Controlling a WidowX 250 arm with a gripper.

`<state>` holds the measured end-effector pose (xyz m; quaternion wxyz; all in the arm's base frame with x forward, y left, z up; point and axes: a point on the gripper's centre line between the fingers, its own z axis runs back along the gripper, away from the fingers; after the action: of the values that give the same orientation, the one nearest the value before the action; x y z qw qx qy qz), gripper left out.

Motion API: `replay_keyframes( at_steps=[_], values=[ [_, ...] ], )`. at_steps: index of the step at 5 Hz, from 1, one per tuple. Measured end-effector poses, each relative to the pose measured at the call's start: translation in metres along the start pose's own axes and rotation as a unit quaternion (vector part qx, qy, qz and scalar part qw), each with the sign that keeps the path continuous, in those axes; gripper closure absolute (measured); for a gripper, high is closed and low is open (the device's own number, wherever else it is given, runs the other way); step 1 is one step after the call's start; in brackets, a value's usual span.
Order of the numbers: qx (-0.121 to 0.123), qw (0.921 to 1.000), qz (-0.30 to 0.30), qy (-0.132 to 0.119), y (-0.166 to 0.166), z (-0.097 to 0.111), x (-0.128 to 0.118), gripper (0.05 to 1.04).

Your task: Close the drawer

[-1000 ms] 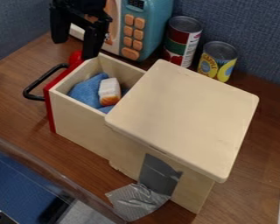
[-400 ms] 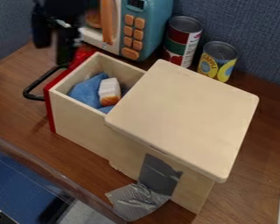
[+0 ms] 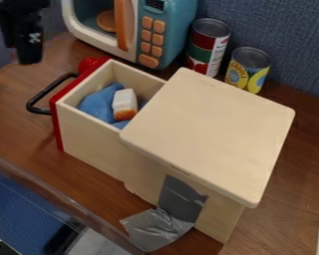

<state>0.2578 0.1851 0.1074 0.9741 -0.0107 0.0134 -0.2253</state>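
Drawer (image 3: 90, 142), pulled out leftward from its wooden cabinet (image 3: 209, 129): you have the whole closing push left. Your claw (image 3: 30, 61), far left, is clear of the handle (image 3: 44, 93); you cannot tell whether it is spread or together.

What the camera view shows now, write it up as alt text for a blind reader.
An open wooden drawer with a red front and black handle holds a blue cloth and a white-and-orange block. The black tool hangs at upper left. Behind stand a toy microwave and two cans.
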Motion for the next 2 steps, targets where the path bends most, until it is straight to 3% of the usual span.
replay_keyframes(
  at_steps=[1,2],
  values=[
    [0.041,0.9942,-0.098,0.018,0.013,-0.013,-0.002,0.084],
    [0.088,0.9802,-0.177,0.002,0.017,-0.032,0.007,0.083]
  ],
)
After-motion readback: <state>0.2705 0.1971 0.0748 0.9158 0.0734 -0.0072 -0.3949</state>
